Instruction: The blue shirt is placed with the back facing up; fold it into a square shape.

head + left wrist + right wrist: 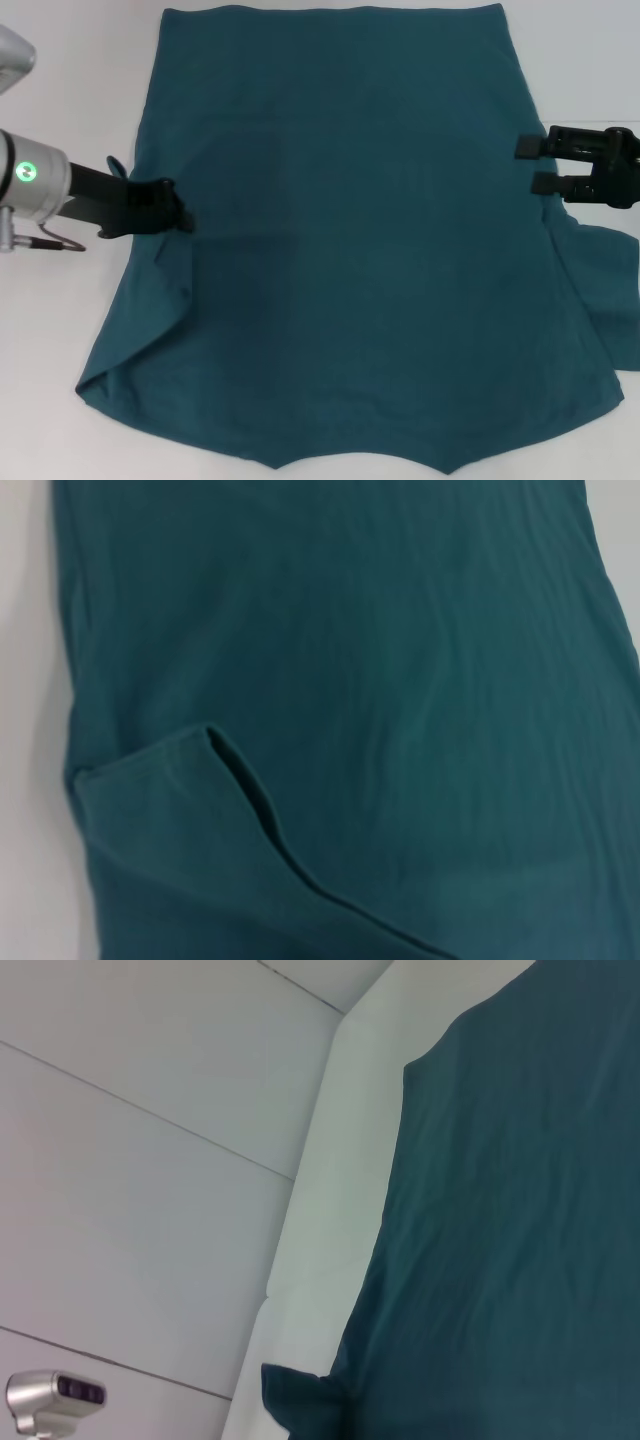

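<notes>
Shirt (350, 240) lies spread flat on the white table (80, 90), plain side up, covering most of the surface; collar end near, hem far. Left sleeve is still being folded in over the body, the flap's edge running diagonally toward the near-left corner. Right sleeve hangs out past the right edge, near the right gripper.

Left gripper (180, 215) is above the shirt's left edge, at the folded flap; can't tell whether its fingers are together or pinching cloth. Right gripper (532, 165) hovers at the right edge, fingers apart, nothing between them.

Risks: the soft cotton could drag or bunch if the left gripper pulls away while snagged, undoing the sleeve fold. The right gripper may pinch only one layer, or miss the sleeve, giving a skewed fold and no clean square. Uneven side folds would leave a lopsided shape.

No writing, brand or label visible on the upturned side.
</notes>
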`<action>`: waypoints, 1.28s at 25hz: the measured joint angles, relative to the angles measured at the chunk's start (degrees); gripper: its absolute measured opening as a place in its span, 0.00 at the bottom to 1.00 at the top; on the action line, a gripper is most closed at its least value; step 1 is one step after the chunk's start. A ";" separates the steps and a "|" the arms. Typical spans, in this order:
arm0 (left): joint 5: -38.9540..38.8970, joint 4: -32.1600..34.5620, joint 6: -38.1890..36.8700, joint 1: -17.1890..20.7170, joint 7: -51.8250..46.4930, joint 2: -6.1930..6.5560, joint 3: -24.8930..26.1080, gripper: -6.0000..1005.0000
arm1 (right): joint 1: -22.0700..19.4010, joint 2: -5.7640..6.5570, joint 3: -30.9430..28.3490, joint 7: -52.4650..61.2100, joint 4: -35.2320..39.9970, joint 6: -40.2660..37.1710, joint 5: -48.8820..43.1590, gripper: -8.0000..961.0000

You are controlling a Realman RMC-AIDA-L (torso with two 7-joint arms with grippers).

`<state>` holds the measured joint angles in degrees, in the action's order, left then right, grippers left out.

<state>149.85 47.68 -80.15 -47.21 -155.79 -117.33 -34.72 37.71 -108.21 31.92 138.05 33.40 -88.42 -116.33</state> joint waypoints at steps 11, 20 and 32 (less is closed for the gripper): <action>-10.65 0.47 -8.72 1.34 26.11 -0.08 -0.08 0.12 | -0.07 0.13 0.47 -0.50 -0.01 0.11 -0.31 0.91; -17.44 1.74 -9.81 8.64 26.13 0.52 5.90 0.48 | -0.22 0.41 1.37 -4.06 0.35 -0.49 -1.91 0.91; -23.81 1.57 -24.95 18.77 57.31 -4.08 5.37 0.78 | -3.11 2.37 0.83 -7.89 0.72 -1.21 -3.88 0.91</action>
<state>126.04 49.24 -105.10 -28.43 -98.48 -121.41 -29.34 34.60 -105.84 32.76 130.16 34.13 -89.62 -120.21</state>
